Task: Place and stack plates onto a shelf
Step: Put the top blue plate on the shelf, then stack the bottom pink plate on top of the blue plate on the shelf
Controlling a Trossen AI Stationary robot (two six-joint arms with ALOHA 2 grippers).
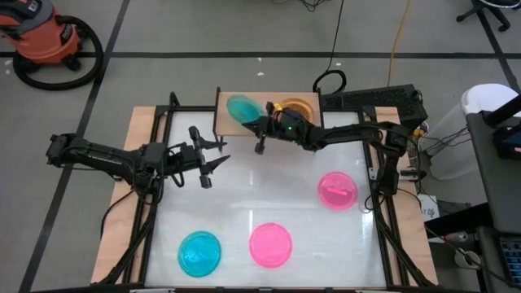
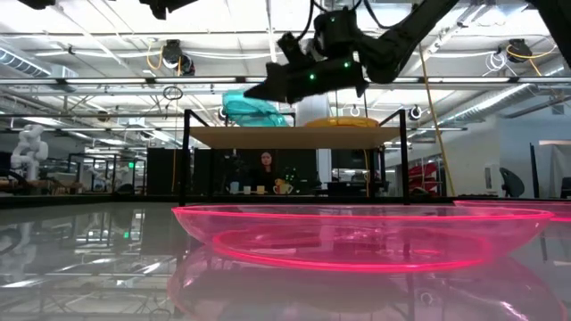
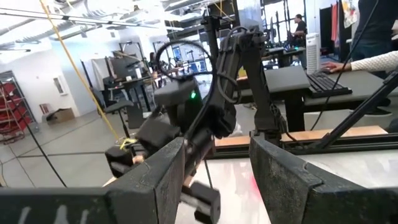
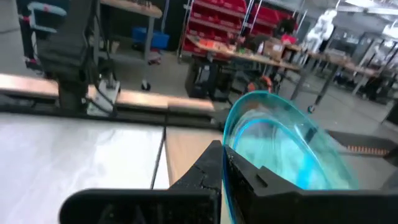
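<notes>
My right gripper (image 1: 260,124) is shut on a blue-green plate (image 1: 242,108), which is tilted over the left half of the light-wood shelf (image 1: 269,96). The low view shows this plate (image 2: 254,109) just above the shelf board (image 2: 294,136). An orange plate (image 1: 295,107) lies flat on the shelf's right half. Two pink plates (image 1: 337,190) (image 1: 270,244) and a blue plate (image 1: 199,252) rest flat on the white table. My left gripper (image 1: 213,159) hovers open over the table, left of the shelf, touching nothing. My right gripper pinches the blue-green plate by its rim (image 4: 231,146), one finger (image 4: 205,171) on the underside and one (image 4: 264,180) in the hollow. The fingers come from the table's right, pointing nearly level. The plate sits tilted; whether its low edge touches the shelf I cannot tell.
The shelf stands at the table's far edge on thin black legs (image 2: 187,160). One pink plate (image 2: 357,236) fills the low view's foreground. Bare white table (image 1: 244,191) lies between the shelf and the near plates. A person sits in the room beyond (image 2: 266,169).
</notes>
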